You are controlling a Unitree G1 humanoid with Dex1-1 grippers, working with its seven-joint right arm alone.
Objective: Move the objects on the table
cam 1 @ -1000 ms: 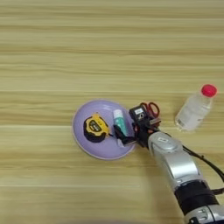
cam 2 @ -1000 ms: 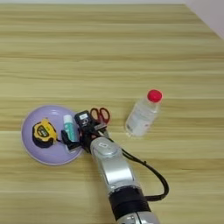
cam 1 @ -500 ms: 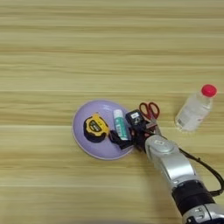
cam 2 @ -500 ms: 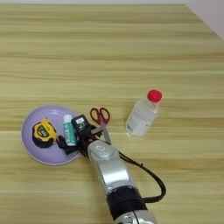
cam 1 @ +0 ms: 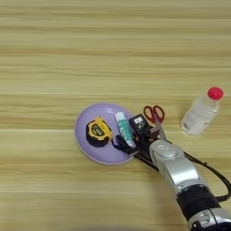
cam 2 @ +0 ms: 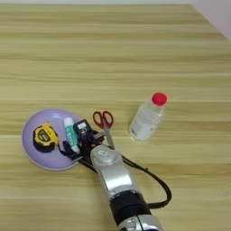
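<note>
Items I log on the surface (cam 1: pixel 54 54):
- Purple plate (cam 1: pixel 85 142), near centre, holding a yellow tape measure (cam 1: pixel 99 131) and the glue stick (cam 1: pixel 123 129).
- My end effector (cam 1: pixel 131 145) at the plate's right rim; fingers at least partly open; whether they are closing I cannot tell.
- Red-handled scissors (cam 1: pixel 154 115) just right.
- Bottle (cam 1: pixel 201 114) farther right.

table (cam 1: pixel 54 54): light-brown wood, horizontal grain
plate (cam 1: pixel 85 146): purple, lower centre
scissors (cam 1: pixel 154 115): red-handled, just right of plate
bottle (cam 1: pixel 201 114): clear, red cap, right
</note>
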